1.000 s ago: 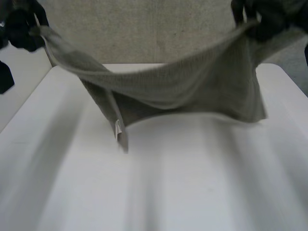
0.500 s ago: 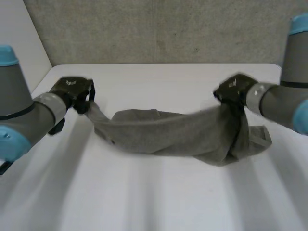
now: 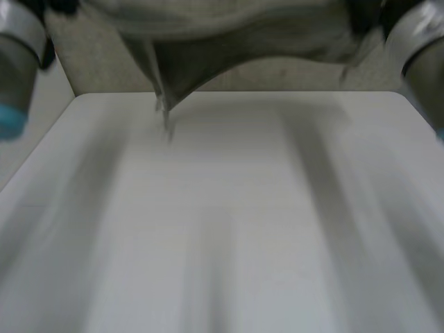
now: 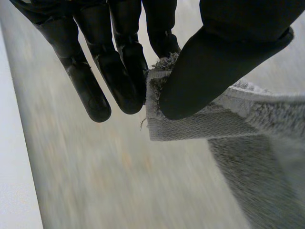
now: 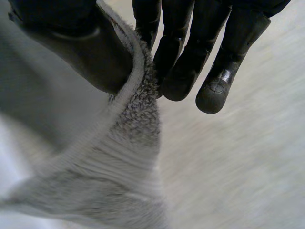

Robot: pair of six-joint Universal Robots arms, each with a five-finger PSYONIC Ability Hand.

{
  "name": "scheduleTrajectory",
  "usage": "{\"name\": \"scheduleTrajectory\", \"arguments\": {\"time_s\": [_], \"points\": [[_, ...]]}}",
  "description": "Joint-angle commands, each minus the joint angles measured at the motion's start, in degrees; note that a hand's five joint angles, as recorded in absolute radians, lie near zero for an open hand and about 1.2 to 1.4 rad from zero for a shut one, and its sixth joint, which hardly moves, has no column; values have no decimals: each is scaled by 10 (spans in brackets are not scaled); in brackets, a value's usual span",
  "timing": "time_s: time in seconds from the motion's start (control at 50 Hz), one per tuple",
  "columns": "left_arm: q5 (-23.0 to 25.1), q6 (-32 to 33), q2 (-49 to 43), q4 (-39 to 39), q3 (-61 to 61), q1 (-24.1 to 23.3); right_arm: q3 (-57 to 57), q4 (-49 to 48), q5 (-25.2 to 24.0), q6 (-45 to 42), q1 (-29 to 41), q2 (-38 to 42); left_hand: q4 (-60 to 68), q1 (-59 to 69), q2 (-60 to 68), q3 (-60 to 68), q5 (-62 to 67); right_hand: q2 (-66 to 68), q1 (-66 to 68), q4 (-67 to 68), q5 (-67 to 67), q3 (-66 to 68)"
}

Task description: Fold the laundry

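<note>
Grey towel [image 3: 229,31] is up in the air, strung betw. the two arms over the far end of the table [image 3: 229,229], well clear of the tabletop. It sags a little in the middle. Toward the left arm [image 3: 15,55] a fold hangs lower, down to a point w/ maybe a small tag at the tip, but it's too blurred to be sure. Right arm [image 3: 420,48] is at the other end of the cloth.

Left robot hand [image 4: 214,62]: holding a towel corner, w/ the thumb pressing the hemmed edge against the fingers [image 4: 119,71], which are nearly straight. From there the cloth runs off past the thumb; the flat hem band and the loopy pile both show.

Right robot hand [image 5: 71,43]: also holding the towel, thumb on one face, fingers [image 5: 181,67] on the other, w/ the rolled hem passing betw. them. Can't tell if that's the exact corner or just the edge near it. The rest of the cloth drops away under the palm.
</note>
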Motion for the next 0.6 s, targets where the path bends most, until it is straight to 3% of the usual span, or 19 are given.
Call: {"name": "scheduleTrajectory", "arguments": {"time_s": [0.02,0.12,0.16,0.36,0.38,0.4,0.42,0.44,0.48,0.52,0.6], "points": [[46,7,14,-3,-234,21,183,83,-53,-60,2,7,102,121,102,103,112,32,32,33,28,30],[104,34,15,-2,-376,49,314,69,-63,-122,3,35,102,121,102,103,112,32,32,33,28,30],[134,78,13,-2,-446,67,368,44,-59,-146,2,58,102,121,102,103,112,32,32,33,28,30],[153,205,29,-2,-536,108,434,3,-63,-140,-7,35,82,102,83,83,92,32,32,33,28,30],[152,206,39,-1,-536,109,438,3,-63,-135,-7,23,-46,-27,-46,-46,-36,32,32,33,28,30],[152,206,39,-1,-536,109,438,3,-63,-135,-7,23,-48,-28,-47,-47,-37,32,32,33,28,30],[152,204,49,-1,-536,111,444,2,-63,-129,-7,14,-198,-178,-197,-197,-187,32,32,33,28,30],[152,204,50,-1,-536,111,444,2,-63,-129,-7,13,-199,-179,-198,-198,-189,32,32,33,28,30],[152,204,73,1,-538,113,455,-4,-64,-111,-7,-1,-497,-478,-497,-496,-487,32,32,33,28,30],[153,204,82,2,-539,113,463,-8,-64,-102,-6,-8,-563,-544,-563,-563,-553,32,32,33,28,30],[155,202,94,4,-550,113,488,-34,-64,-84,-7,-28,-579,-560,-579,-578,-569,32,32,33,28,30]]}}
